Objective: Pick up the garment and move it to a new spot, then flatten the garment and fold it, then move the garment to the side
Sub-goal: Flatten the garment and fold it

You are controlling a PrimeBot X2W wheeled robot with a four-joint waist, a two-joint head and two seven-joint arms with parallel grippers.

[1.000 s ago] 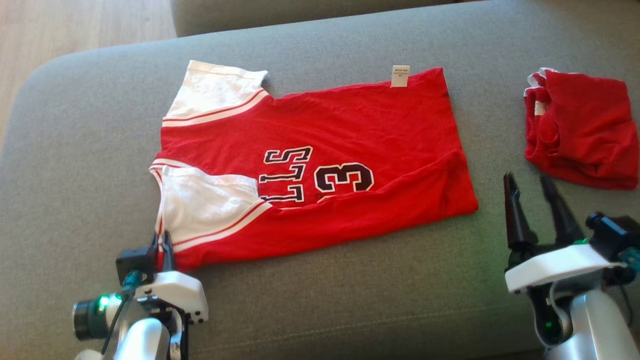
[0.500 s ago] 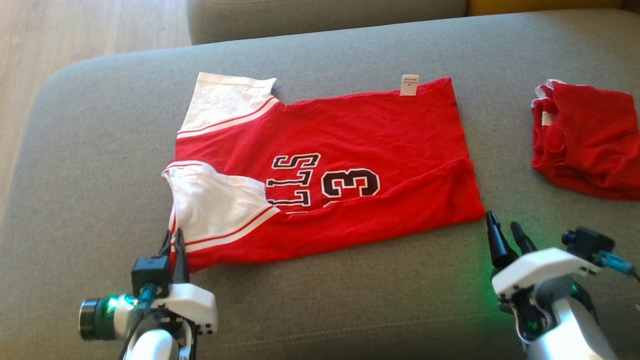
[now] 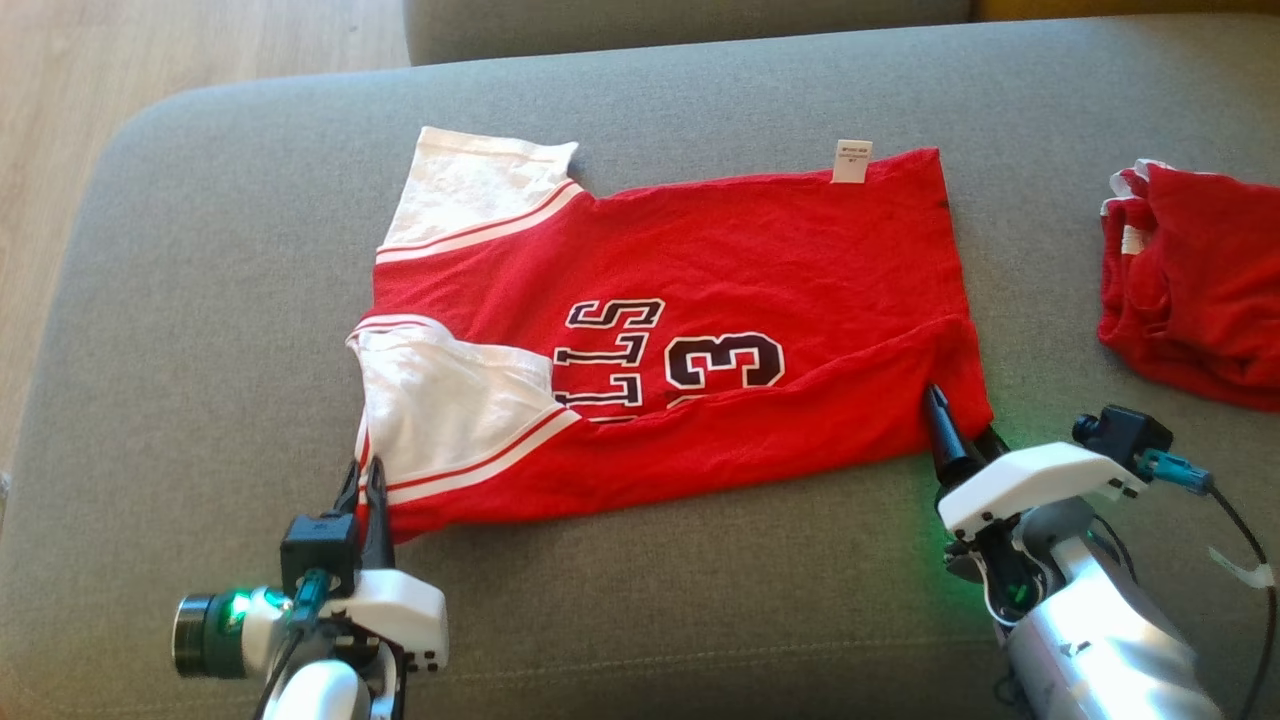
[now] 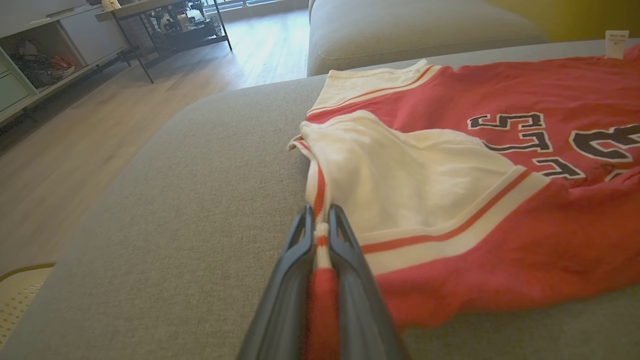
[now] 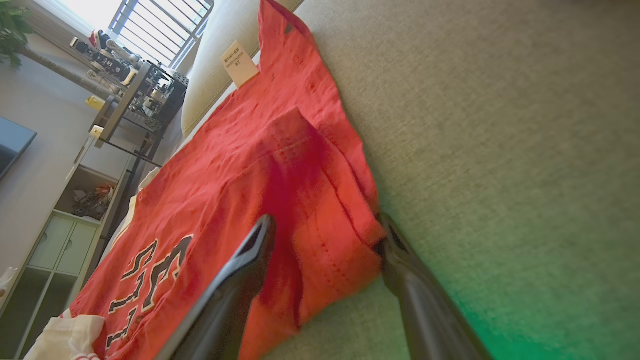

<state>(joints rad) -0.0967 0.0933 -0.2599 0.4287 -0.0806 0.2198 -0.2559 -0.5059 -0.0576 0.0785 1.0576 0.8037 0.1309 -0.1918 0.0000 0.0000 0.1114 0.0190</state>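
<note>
A red jersey (image 3: 700, 300) with white sleeves and dark lettering lies spread on the grey sofa seat (image 3: 200, 300), its near long edge folded up over the front. My left gripper (image 3: 366, 482) is shut on the jersey's near left corner; in the left wrist view the striped hem (image 4: 320, 235) is pinched between the two fingers. My right gripper (image 3: 962, 425) stands open at the near right corner. In the right wrist view that corner (image 5: 330, 250) lies between its spread fingers, one finger (image 5: 250, 255) over the cloth, the other on the cushion beside it.
A second red garment (image 3: 1195, 290) lies crumpled at the seat's right edge. A white label (image 3: 851, 160) sticks out of the jersey's far edge. Wooden floor (image 3: 60, 150) runs along the left. Another cushion (image 3: 680, 20) lies behind.
My right gripper moved left and forward to the jersey's near right corner and now straddles it. The camera shifted, sliding the whole scene rightward. The left gripper kept its hold.
</note>
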